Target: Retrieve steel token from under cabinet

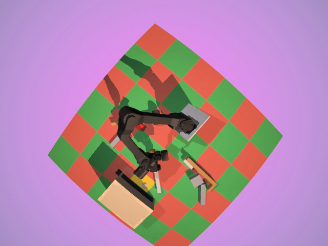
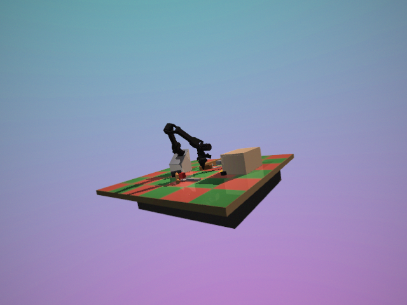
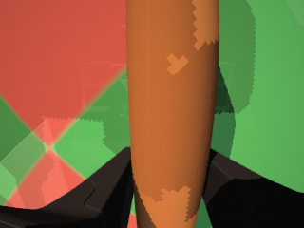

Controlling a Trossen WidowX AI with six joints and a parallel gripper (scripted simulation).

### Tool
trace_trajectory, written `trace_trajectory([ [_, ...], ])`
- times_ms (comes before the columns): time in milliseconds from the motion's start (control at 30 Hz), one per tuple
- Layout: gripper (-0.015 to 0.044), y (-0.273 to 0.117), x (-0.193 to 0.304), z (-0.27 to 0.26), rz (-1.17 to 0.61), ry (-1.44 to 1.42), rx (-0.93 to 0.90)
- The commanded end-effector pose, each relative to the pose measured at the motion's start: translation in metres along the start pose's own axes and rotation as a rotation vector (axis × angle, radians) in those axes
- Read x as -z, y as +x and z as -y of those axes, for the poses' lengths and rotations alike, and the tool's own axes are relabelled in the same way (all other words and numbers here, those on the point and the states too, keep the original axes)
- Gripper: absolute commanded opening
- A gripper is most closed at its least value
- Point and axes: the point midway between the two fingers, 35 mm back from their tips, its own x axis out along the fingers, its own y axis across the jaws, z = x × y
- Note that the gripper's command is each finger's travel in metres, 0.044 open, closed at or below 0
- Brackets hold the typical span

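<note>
My gripper (image 1: 155, 167) (image 2: 203, 167) (image 3: 165, 155) is shut on the orange handle of a tool, in front of the cabinet (image 1: 125, 203) (image 2: 234, 162). The handle (image 3: 173, 104) fills the middle of the wrist view. The tool's pale blade (image 1: 158, 184) extends from below the gripper, beside the right corner of the yellow marked area (image 1: 150, 180). The small grey token (image 1: 144, 185) shows on the yellow area near its cabinet-side edge, apart from the blade. The wrist hides part of the area. The token cannot be made out in the exterior view or the wrist view.
A red block (image 1: 140, 127) (image 2: 182, 175) and a grey bar (image 1: 114, 141) (image 2: 192, 179) lie behind the arm. An orange bar (image 1: 200, 170), a grey block (image 1: 196, 180) and another grey bar (image 1: 202, 196) lie to the right. A black block (image 1: 118, 171) (image 2: 223, 173) is at the cabinet's front left corner.
</note>
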Motion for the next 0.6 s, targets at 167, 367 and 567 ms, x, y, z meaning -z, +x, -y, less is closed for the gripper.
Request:
trace_trajectory([
  [167, 0.0000, -0.003, -0.012, -0.011, 0.013, 0.001, 0.007],
  [367, 0.0000, -0.003, -0.017, -0.018, 0.013, 0.001, 0.006],
  [567, 0.0000, -0.003, -0.022, -0.025, 0.013, 0.001, 0.006],
])
